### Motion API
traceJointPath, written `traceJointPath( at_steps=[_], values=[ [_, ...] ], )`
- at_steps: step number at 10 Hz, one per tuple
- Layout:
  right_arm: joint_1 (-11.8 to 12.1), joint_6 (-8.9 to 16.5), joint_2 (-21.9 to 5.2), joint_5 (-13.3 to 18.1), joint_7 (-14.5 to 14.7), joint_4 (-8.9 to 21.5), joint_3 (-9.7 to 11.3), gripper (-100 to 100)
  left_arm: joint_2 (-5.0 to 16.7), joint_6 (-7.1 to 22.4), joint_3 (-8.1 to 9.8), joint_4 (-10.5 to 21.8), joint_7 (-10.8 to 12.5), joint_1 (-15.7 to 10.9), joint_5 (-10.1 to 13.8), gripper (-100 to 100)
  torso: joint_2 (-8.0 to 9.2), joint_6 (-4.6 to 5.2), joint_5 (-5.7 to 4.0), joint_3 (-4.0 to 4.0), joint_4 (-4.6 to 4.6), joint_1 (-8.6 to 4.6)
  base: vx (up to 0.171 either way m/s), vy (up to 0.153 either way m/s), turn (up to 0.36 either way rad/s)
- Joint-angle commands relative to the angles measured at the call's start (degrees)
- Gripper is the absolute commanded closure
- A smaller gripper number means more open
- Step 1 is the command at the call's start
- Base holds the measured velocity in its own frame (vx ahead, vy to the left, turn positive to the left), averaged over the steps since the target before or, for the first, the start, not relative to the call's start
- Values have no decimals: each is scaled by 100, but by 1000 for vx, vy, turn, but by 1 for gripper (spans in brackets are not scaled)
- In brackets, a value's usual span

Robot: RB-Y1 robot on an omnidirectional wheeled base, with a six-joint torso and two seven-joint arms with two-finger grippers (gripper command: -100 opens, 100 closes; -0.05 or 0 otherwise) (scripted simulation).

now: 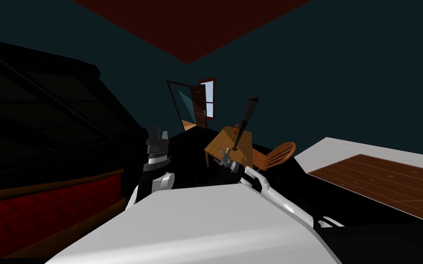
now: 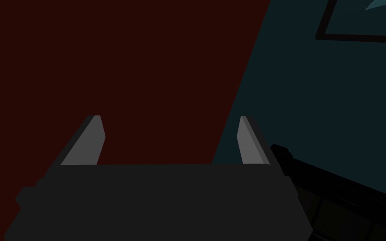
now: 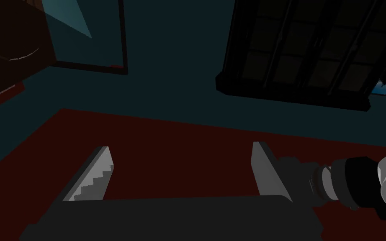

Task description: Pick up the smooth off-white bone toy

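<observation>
Both arms are raised in front of my chest. My left gripper (image 1: 158,133) points upward beside a tall dark cabinet (image 1: 45,114). In the left wrist view its fingers (image 2: 91,140) stand wide apart, so the left gripper (image 2: 171,121) is open and holds nothing. My right gripper (image 1: 225,155) is lifted in front of a small wooden table (image 1: 222,142). In the right wrist view it is also open and holds nothing (image 3: 181,146). The left forearm (image 3: 355,184) shows close beside the right gripper's fingers.
A dark bat-like stick (image 1: 246,123) stands up from the wooden table, with a round-backed wooden chair (image 1: 277,156) beside it. Behind them are an open dark door (image 1: 200,107) and a window (image 1: 209,97). A white-edged brown surface (image 1: 380,176) lies to the right, and a red panel (image 1: 45,206) low on the left.
</observation>
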Motion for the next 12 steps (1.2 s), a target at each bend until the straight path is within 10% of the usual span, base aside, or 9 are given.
traceJointPath(
  at_steps=[1,12],
  values=[
    [-82,14,-245,183,286,286,217,-100,0,0,0,0,0,0,0,0,0,0,0,0,0,0,35,0,125],
    [-438,81,-1273,880,1990,1713,1034,-100,0,0,0,0,0,0,0,0,-8,-2,3,-4,-1,8,39,5,125]
  ],
)
